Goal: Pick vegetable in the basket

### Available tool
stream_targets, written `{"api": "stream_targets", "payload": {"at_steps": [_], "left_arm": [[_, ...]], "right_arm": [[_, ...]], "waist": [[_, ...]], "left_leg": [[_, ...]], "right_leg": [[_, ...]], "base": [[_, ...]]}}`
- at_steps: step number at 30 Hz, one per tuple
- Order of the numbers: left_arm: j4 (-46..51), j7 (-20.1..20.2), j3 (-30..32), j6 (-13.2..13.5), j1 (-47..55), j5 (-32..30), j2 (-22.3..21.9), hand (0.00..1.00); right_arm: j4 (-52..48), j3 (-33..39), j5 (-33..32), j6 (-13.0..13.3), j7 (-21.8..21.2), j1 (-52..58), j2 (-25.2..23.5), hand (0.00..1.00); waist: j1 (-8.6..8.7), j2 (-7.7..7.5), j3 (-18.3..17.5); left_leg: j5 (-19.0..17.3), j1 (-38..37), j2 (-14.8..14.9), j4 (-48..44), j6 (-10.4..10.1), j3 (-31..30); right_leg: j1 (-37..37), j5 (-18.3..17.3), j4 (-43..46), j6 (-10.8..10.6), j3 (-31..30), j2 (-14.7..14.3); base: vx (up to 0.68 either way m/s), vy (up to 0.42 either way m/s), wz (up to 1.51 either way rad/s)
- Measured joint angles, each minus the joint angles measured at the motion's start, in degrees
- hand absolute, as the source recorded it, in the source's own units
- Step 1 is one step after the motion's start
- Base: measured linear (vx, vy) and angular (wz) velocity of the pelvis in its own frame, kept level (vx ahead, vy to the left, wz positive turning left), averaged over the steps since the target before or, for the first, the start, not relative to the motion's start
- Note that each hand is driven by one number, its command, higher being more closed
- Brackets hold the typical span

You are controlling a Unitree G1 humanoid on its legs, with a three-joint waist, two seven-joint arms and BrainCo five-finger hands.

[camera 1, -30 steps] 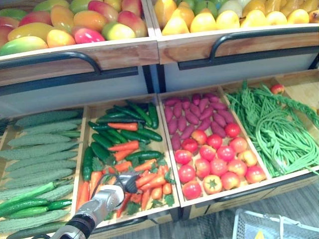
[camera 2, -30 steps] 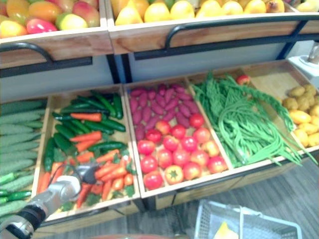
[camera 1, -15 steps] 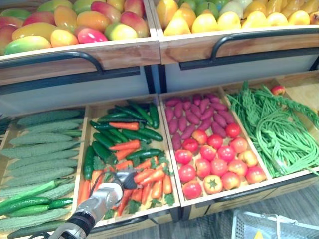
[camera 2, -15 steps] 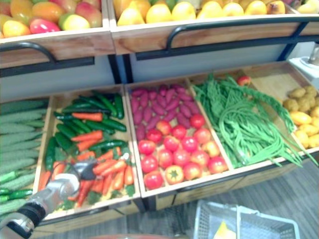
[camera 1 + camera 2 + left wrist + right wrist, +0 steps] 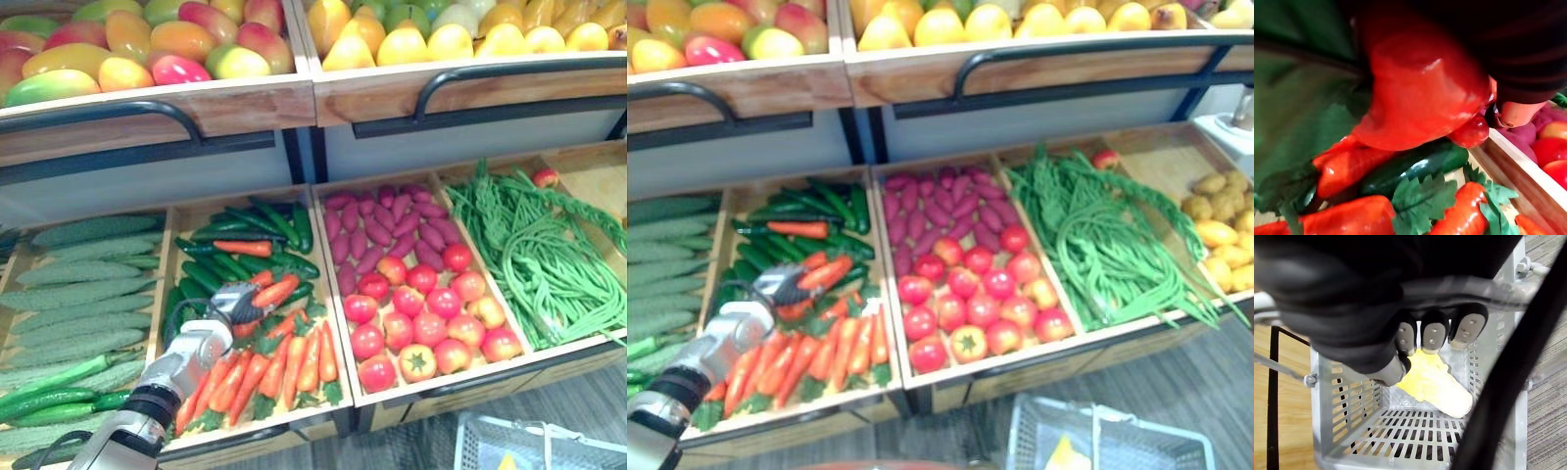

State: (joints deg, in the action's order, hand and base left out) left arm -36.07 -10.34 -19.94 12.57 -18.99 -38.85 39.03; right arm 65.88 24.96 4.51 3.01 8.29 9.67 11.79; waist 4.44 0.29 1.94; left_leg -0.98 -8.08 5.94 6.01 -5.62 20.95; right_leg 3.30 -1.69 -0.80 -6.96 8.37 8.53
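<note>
left hand [image 5: 227,305] curled tight round a carrot [image 5: 276,291], held just above the middle of the carrot crate [image 5: 265,436]. keep the grip firm, lift clear of the crate's front edge, then carry right and down to the basket [image 5: 1097,416]. right hand [image 5: 1433,337] clasps its handle, yellow item [image 5: 1437,384] inside.

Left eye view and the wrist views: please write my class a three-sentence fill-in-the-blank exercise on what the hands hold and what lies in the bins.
The long orange vegetable gripped in the left hand is a ____.
The round red tomatoes share their wooden bin with oblong vegetables coloured ____.
The grey plastic basket, whose handle the right hand grips, holds one item coloured ____.
Missing words: carrot; purple; yellow.
</note>
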Motion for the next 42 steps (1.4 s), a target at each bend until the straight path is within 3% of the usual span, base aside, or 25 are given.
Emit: {"api": "stream_targets", "payload": {"at_steps": [5,13,19,22,23,28,33,38,42], "left_arm": [[4.6,-2.3,0.2,1.3,0.0,0.4,1.5,1.00],[13.9,-2.4,-2.4,3.6,0.0,0.6,4.7,1.00],[22.6,2.6,-4.8,4.7,0.1,5.0,5.3,1.00],[23.9,6.1,-5.9,3.0,0.3,5.0,5.3,1.00],[22.9,6.5,-6.1,0.7,0.9,5.0,5.2,1.00],[12.1,6.3,-4.0,-1.6,2.0,3.8,4.8,1.00],[7.8,6.2,-0.8,-3.1,6.1,4.2,3.7,1.00],[4.0,1.7,4.1,-4.4,8.0,1.7,2.3,1.00],[6.5,1.4,7.0,-5.9,9.3,3.6,-0.1,1.00]], "right_arm": [[-0.4,4.4,0.1,0.0,0.0,-0.5,0.3,1.00],[-2.7,8.5,1.7,1.3,-1.3,-1.7,3.3,1.00],[-6.9,8.5,3.5,4.8,-2.0,-1.0,4.5,1.00],[-7.0,8.5,4.4,5.2,-3.1,-0.6,5.0,1.00],[-7.0,8.5,4.4,5.2,-3.7,-0.6,5.4,1.00],[-7.0,8.2,4.4,5.3,-3.8,0.7,5.1,1.00],[-7.0,5.6,4.4,4.7,-3.8,2.3,5.0,1.00],[-7.0,4.2,4.3,4.7,-3.8,2.0,5.0,1.00],[-7.0,2.9,4.4,4.4,-3.8,1.1,4.9,1.00]], "waist": [[-0.08,-0.22,0.0],[0.05,-0.22,-0.1],[-0.15,0.01,-1.4],[-0.18,0.16,-1.7],[-0.04,0.31,-1.8],[0.09,0.46,-1.9],[-0.17,-0.14,-1.7],[-0.20,-0.84,-1.7],[-1.37,-1.00,-1.7]], "left_leg": [[0.0,0.0,0.0,0.0,0.0,0.2],[-0.1,-0.6,0.0,0.0,0.0,1.9],[-0.2,0.9,0.7,0.0,-0.2,3.4],[0.0,-0.1,1.2,0.0,-0.4,3.8],[0.0,-0.1,1.2,0.0,-0.5,4.1],[0.1,-0.3,1.1,0.0,-0.3,3.9],[0.3,0.0,0.7,0.0,-0.1,3.2],[0.4,1.0,0.3,0.0,0.1,1.7],[0.4,1.1,0.0,0.0,0.1,1.3]], "right_leg": [[-0.1,0.0,0.1,0.0,-0.1,0.0],[-0.2,0.1,0.0,0.1,-1.4,0.0],[-2.0,0.8,0.3,0.7,-3.1,-0.7],[-2.0,1.2,0.5,1.0,-4.5,-1.4],[-1.9,1.2,0.6,1.0,-5.0,-1.5],[-2.1,1.2,0.7,0.9,-4.9,-1.3],[-2.1,1.2,0.1,0.9,-4.1,-0.7],[-2.0,1.6,-0.3,0.1,-2.6,-0.2],[-1.8,1.6,-0.6,0.2,-2.4,-0.1]], "base": [[0.00,0.000,0.00],[0.00,-0.004,-0.08],[-0.03,-0.029,-0.10],[-0.02,-0.037,-0.11],[-0.04,-0.042,-0.16],[-0.10,-0.037,-0.05],[-0.04,-0.017,0.07],[0.01,-0.009,0.14],[0.04,-0.005,0.06]]}}
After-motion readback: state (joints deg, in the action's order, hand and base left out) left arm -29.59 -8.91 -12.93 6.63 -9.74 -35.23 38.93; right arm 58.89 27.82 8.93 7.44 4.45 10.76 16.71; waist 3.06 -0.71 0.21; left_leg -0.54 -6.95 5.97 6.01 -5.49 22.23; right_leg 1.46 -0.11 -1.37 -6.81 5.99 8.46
